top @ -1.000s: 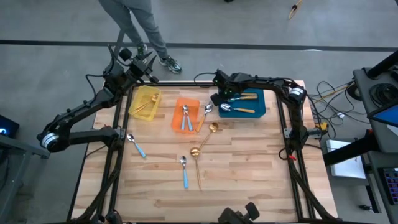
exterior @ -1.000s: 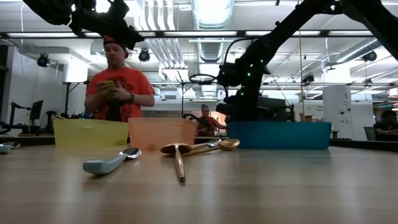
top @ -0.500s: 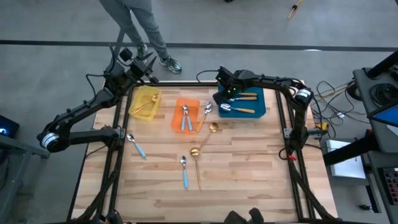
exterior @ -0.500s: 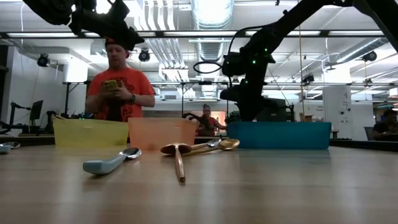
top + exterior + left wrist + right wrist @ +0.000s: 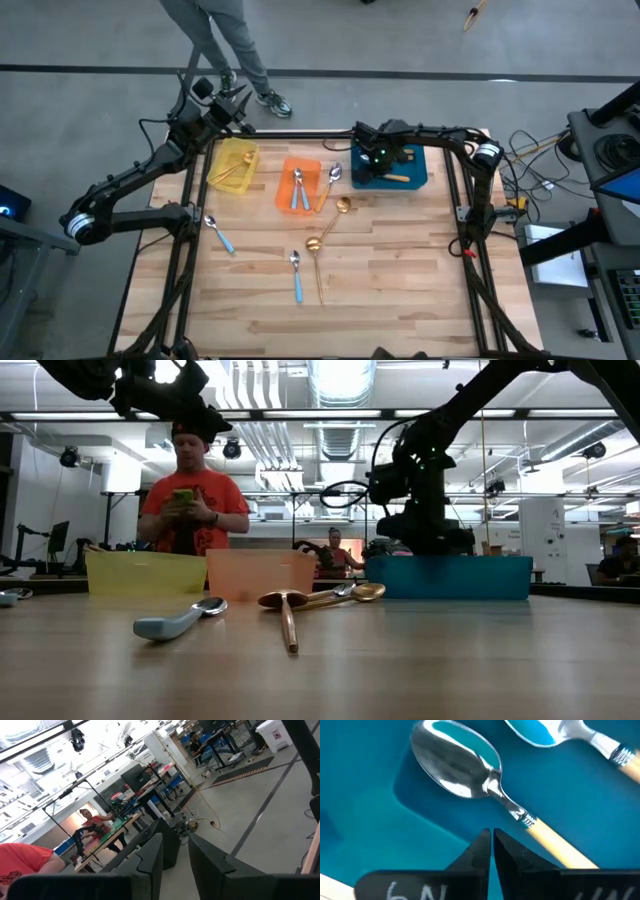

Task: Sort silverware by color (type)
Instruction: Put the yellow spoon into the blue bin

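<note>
The right gripper (image 5: pixel 374 160), shut and empty, hovers in the blue bin (image 5: pixel 415 180) at the table's far edge over an orange-handled spoon (image 5: pixel 485 785); grasping needs opening first.

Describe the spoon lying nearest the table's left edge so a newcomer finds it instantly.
Start at the yellow bin at the table's far left and come toward the near edge. There a lone spoon lies on bare wood. Its handle is light blue, and it lies well to the left of the other loose spoons.
</note>
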